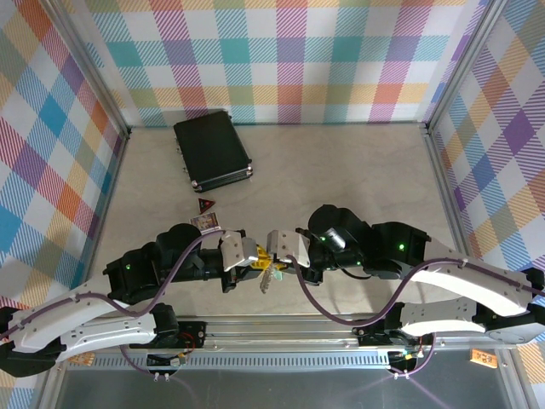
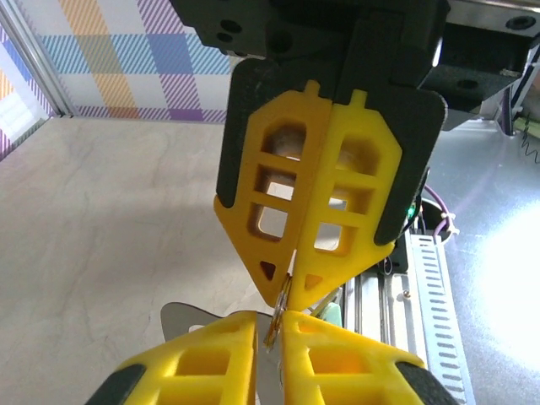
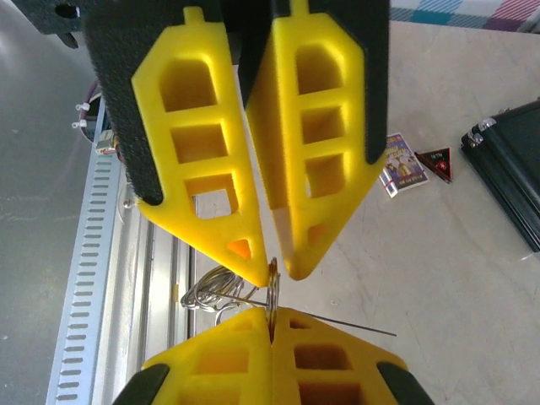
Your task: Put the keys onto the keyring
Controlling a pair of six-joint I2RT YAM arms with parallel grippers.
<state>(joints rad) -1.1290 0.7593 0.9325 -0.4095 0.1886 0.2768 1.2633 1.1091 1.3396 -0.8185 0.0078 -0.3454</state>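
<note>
Left gripper [image 1: 258, 262], top view: meets the right gripper [image 1: 281, 261] tip to tip; from up here you can't judge either jaw gap.
Keyring [image 1: 269, 278], top view: covered by the meeting tips, a pale key hanging below them.
Left wrist view: your left fingers are closing around one thin ring of the keyring. The right fingers above are pressed together on that same ring. The key [image 2: 332, 314] shows a teal-green sliver just behind them, its flat grey metal in view too.
Right wrist view: you see the ring edge-on, nipped by the right tips only, with its other small rings bunched beside it.
</note>
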